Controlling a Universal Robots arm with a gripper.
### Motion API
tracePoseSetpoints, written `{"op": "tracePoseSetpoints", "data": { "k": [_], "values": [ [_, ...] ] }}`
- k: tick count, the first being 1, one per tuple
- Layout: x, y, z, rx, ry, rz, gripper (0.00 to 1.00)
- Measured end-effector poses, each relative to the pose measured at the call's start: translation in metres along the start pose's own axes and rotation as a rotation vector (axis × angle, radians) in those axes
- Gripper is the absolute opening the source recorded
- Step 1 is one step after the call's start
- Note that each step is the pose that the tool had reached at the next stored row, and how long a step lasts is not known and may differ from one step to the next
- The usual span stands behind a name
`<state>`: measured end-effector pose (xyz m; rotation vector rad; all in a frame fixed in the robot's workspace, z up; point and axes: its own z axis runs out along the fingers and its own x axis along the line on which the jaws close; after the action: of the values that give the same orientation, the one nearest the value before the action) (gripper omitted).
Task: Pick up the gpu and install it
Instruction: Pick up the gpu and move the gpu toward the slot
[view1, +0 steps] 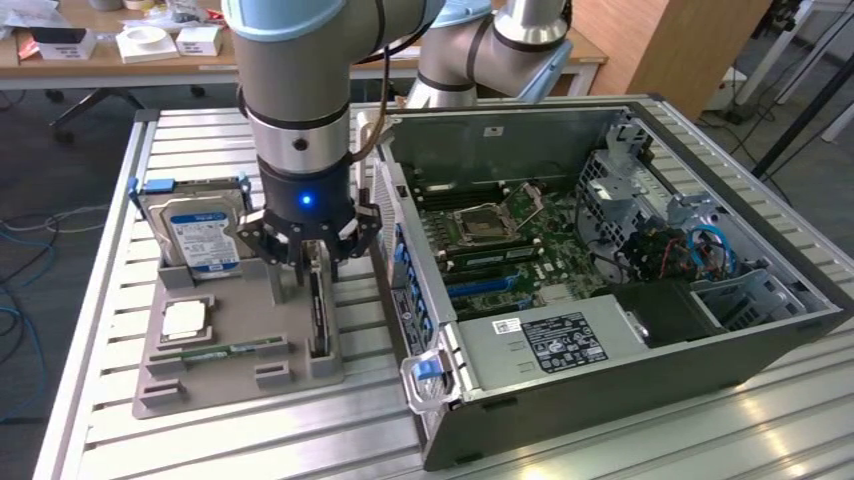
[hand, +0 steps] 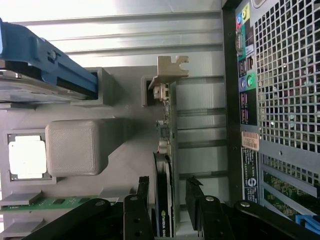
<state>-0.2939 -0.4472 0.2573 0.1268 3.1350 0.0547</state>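
One gpu (hand: 170, 125) stands on edge between two spread fingers (hand: 142, 210), beside one hard drive (view1: 200, 240).

Grey tubular arm (view1: 300, 90), light-blue joint caps (view1: 334, 15), black wrist (view1: 280, 190), blue light (view1: 306, 200), black pincer (view1: 304, 280).

The slatted metal table (view1: 267, 440) beneath me is carrying a grey parts tray (view1: 234, 335) and, just beside it toward the exterior view's right, an open computer case (view1: 601, 425).
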Motion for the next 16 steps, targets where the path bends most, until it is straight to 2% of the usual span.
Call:
{"op": "tracePoseSetpoints", "data": {
  "k": [16],
  "values": [
    [0.0010,-0.0029,0.0028,-0.0001,-0.0001,-0.001,0.43]
  ]
}}
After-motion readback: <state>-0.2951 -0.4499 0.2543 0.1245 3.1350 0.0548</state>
